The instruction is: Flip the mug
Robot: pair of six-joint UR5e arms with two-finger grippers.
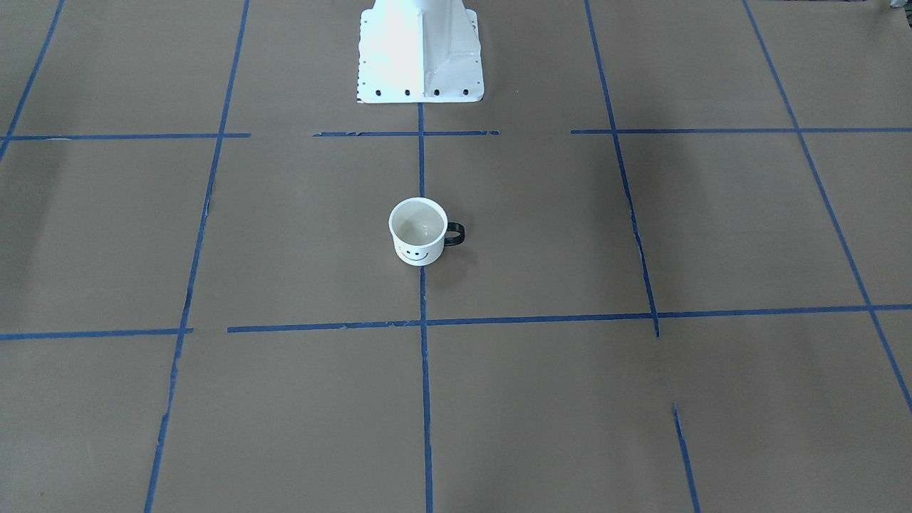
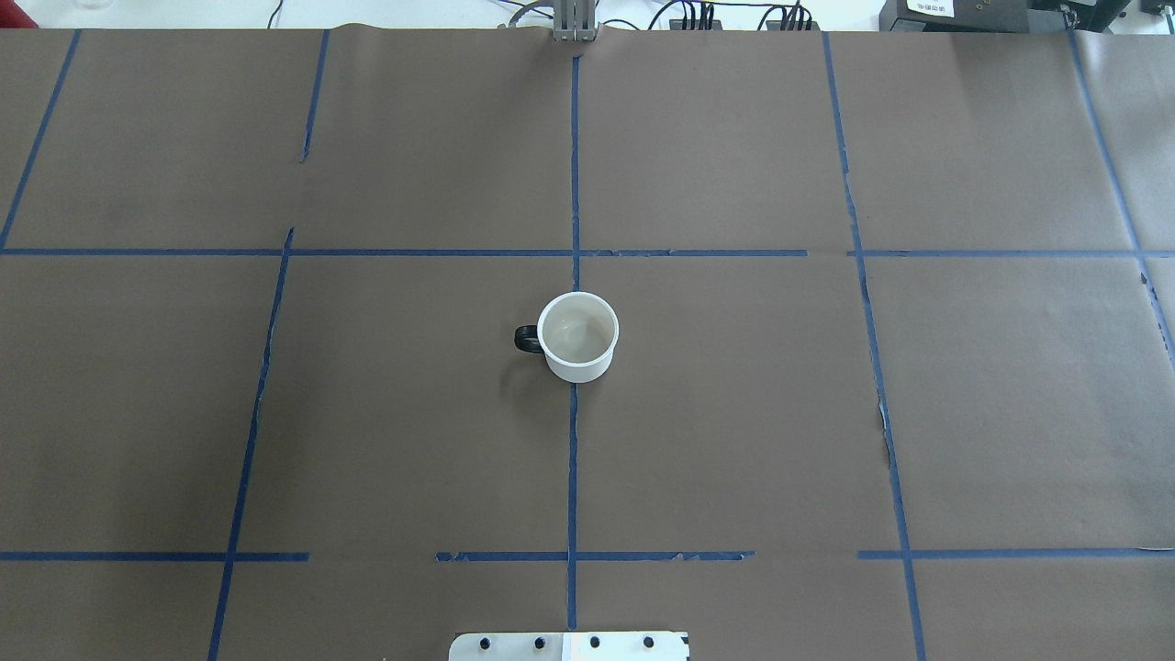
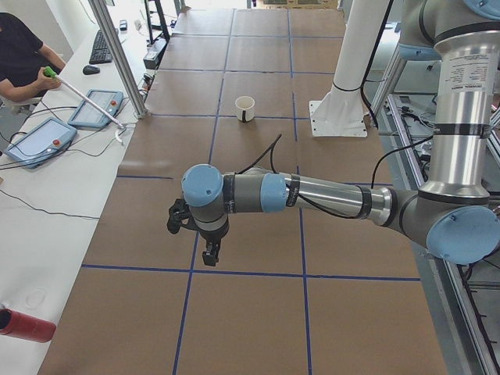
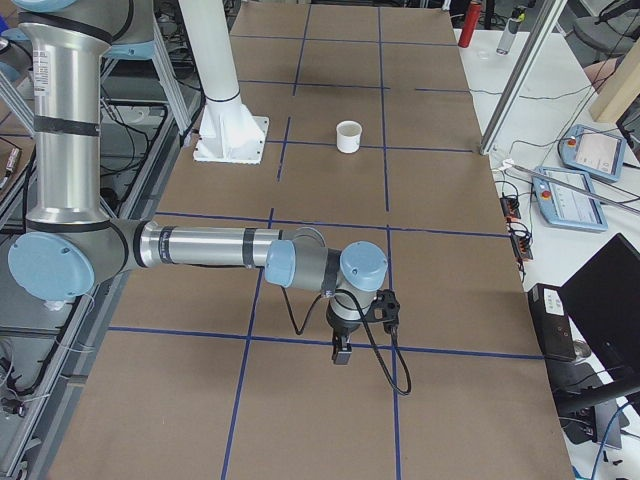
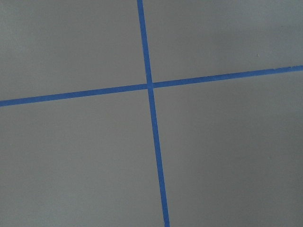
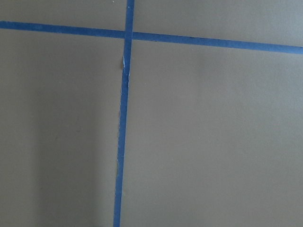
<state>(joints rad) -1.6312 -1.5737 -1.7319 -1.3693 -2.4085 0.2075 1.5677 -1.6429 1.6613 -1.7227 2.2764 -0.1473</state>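
The mug (image 1: 419, 234) stands mouth-up on the worktop (image 2: 367, 413), straight out from the robot's base (image 1: 420, 50), handle toward the left arm's side, placed, I judge, so either arm can reach it. The left gripper (image 3: 211, 255) and right gripper (image 4: 342, 354) hang far from that base; whether their fingers are spread I cannot tell

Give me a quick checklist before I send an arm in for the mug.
1. The mug stands upright, mouth up, not yet flipped: ok.
2. Its handle is exposed, pointing to the robot's left: ok.
3. The left gripper is open: cannot tell, side view only.
4. The right gripper is open: cannot tell, side view only.
5. Both grippers are well apart from the mug: ok.
6. The wrist cameras see the mug: not ok, only blue tape on the table.
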